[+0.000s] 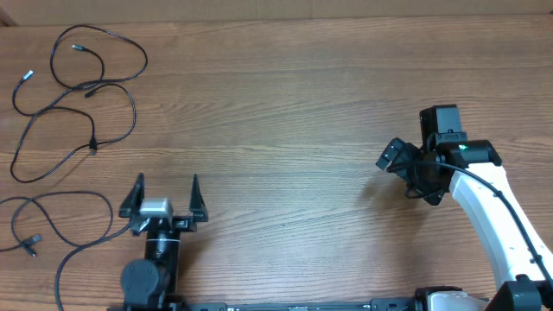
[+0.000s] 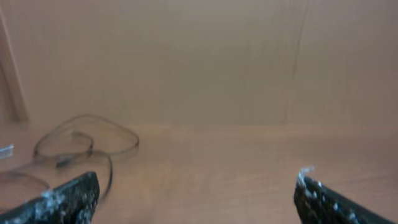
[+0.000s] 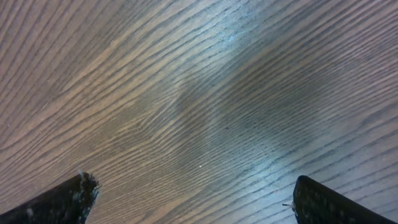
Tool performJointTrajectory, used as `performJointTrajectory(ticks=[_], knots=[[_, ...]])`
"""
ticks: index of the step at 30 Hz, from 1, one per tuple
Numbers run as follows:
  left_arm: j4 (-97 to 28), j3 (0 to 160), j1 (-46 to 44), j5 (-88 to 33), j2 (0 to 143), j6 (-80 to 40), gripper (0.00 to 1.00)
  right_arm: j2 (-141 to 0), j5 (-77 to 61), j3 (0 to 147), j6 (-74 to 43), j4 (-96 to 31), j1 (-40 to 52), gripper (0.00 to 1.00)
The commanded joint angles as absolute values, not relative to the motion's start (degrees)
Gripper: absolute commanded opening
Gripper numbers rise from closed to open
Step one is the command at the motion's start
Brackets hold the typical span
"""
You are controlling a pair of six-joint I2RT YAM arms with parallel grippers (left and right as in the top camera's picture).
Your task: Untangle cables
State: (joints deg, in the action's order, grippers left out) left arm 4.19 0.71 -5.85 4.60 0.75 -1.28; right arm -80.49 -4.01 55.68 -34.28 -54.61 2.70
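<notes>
Two grippers, both wide open, both empty. Left gripper [image 1: 165, 185] moving near the front edge, fingers spread, pointing toward the cables [image 1: 82, 91] at the far-left corner of the table [image 1: 302, 104]. Right gripper [image 1: 390, 155] well apart on the right side, aimed down at bare wood, nothing between its tips. Looks like three cables: two overlapping loops up top, a third [image 1: 60, 226] lying separate, just left of the left arm. Step in hand, by the look of it: picking the next cord to pull free. Next move calls for a reach left and forward, then a pinch on one strand clear of the crossing.
</notes>
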Motion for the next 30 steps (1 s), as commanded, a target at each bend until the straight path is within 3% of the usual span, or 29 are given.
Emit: performJointTrajectory(ticks=[1, 4, 30], knots=[[-4.7, 0.3, -5.2, 5.4, 0.2, 0.1, 0.99, -80.5, -3.2, 55.9, -34.2, -54.3, 2.5, 1.0], [-4.6, 0.3, -5.2, 2.5, 0.2, 4.3, 0.99, -80.5, -3.2, 55.9, -34.2, -54.3, 2.5, 1.0], [-4.4, 0.3, -5.2, 1.9, 0.2, 1.1, 0.99, -80.5, -3.2, 55.9, -34.2, -54.3, 2.5, 1.0]])
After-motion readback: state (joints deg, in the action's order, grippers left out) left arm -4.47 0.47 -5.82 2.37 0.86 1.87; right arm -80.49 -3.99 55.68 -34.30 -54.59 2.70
